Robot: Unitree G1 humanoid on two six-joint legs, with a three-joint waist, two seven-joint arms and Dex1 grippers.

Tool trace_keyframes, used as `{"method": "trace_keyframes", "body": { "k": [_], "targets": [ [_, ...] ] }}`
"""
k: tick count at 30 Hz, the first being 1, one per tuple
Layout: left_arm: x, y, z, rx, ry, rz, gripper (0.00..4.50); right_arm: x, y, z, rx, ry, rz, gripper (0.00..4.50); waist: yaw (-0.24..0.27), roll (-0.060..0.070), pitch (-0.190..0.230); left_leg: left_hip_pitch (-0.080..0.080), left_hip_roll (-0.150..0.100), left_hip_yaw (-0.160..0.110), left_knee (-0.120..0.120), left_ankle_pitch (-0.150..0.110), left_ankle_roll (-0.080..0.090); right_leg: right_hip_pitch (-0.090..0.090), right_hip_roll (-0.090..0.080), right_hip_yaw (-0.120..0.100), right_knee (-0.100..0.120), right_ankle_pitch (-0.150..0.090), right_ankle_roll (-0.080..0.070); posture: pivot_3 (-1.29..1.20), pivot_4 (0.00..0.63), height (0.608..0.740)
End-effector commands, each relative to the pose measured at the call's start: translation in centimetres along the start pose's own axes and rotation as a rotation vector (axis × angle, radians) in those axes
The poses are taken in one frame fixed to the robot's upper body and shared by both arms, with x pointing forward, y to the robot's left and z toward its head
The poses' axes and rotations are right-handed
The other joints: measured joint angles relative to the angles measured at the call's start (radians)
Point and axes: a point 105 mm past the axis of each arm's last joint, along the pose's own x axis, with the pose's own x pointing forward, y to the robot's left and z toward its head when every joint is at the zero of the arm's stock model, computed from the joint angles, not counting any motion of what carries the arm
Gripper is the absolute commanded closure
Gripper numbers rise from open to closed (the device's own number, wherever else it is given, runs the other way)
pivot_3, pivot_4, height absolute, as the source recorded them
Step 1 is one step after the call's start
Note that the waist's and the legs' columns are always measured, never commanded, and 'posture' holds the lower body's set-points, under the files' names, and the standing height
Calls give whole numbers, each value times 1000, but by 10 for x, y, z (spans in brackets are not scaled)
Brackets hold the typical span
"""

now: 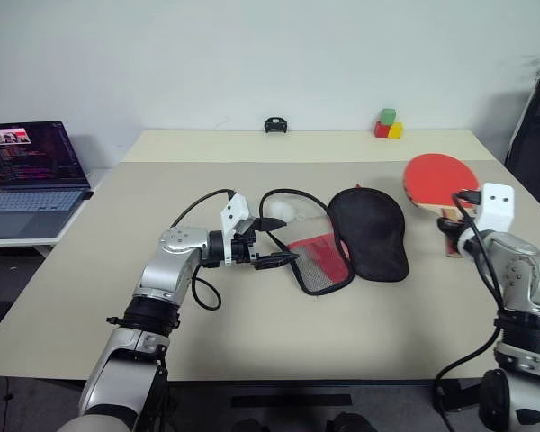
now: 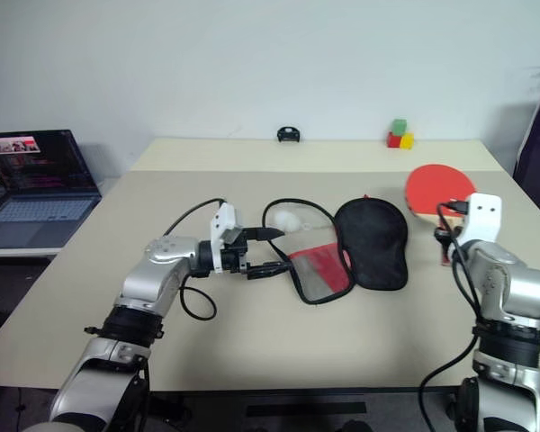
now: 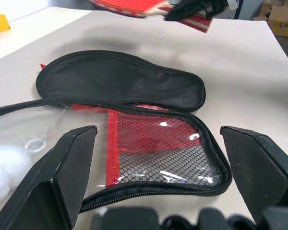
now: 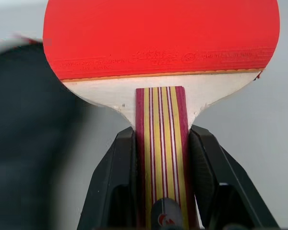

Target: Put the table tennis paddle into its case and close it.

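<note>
The right gripper (image 4: 161,158) has its two black fingers (image 4: 117,167) pressed against either side of the striped wooden handle of the table tennis paddle (image 4: 161,38), so it grips the bat by the handle with the red rubber face pointing away from the wrist; in the left eye view this gripper (image 1: 452,220) sits at the right edge of the frame, and the paddle's round red blade (image 1: 441,178) shows just above and left of it, over the right part of the table (image 1: 252,342). The left gripper (image 1: 268,245) stands with its jaws wide apart and nothing between them, pointing toward the right of the frame; in the left wrist view its fingers (image 3: 62,167) frame the open case (image 3: 134,91). The case (image 1: 355,234) lies unzipped and spread flat in the middle of the table: a black half toward the right (image 1: 371,229) and a red half with a mesh pocket (image 1: 319,261) just beside the left gripper's fingertips, whether touching them cannot be told. White table tennis balls lie inside the clear upper part of the case's left half. Farther out, a small black object (image 1: 275,125) and coloured blocks (image 1: 388,124) sit at the far edge of the table, and an open laptop (image 1: 31,175) stands on a separate surface at the left of the frame.
</note>
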Motion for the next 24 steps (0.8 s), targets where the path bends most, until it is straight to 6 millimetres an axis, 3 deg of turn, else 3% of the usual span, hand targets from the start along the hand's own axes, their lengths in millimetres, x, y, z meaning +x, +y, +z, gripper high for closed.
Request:
{"method": "trace_keyframes", "body": {
  "k": [1, 3, 6, 11, 24],
  "targets": [
    [-5, 2, 13, 31, -39, 20, 0, -7, 39, 10, 5, -45, 92, 3369, 1, 0, 0, -1, 0, 0, 0, 0, 0, 0, 0, 0, 0, 0, 0, 0, 150, 740],
    [-5, 2, 13, 29, -40, 20, 0, -6, 60, 2, 8, -24, 143, 3369, 1, 0, 0, -2, 0, -1, 0, 0, 0, -1, 0, -1, -1, 0, 0, 0, 150, 740],
    [-4, 2, 14, 28, -42, 21, 0, 3, 71, -14, 4, 14, 156, 3369, 0, 0, 0, -5, -1, -1, 0, 0, 0, -6, 0, 0, 1, 0, 0, 0, 150, 740],
    [-5, 1, 14, 27, -44, 25, 0, 9, 90, -22, -1, 28, 190, 3369, 1, 0, 0, -13, -2, 0, 2, 3, -4, -15, -1, 1, 3, 0, 0, 0, 150, 740],
    [-6, 0, 13, 22, -42, 33, 0, 24, 88, -41, -38, 61, 164, 3369, -2, 0, 0, -12, -2, 1, 1, 3, -4, -15, -1, 1, 5, 0, 0, 0, 150, 740]
  ]
}}
